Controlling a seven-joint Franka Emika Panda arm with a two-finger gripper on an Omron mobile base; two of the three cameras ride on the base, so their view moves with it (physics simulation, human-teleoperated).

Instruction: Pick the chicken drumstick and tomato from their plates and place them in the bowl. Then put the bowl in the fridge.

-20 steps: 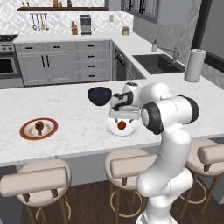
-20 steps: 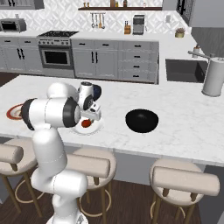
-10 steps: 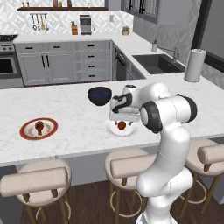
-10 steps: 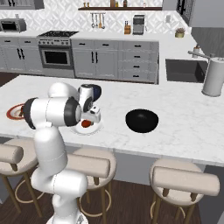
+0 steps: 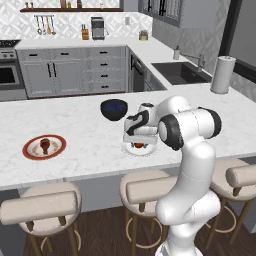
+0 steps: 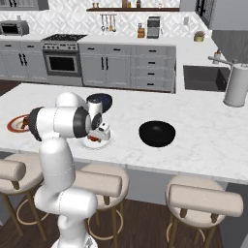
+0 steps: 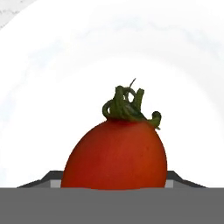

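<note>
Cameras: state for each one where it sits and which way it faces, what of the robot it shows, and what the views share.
Left base view: behind the arm's left, facing forward and down over the counter; arm at lower right, gripper at the white plate.
Right base view: behind the arm's right, facing the same counter; arm at lower left, black bowl beside it.
Hand view: on the hand, looking along the gripper at the tomato.
Shared: tomato and white plate.
</note>
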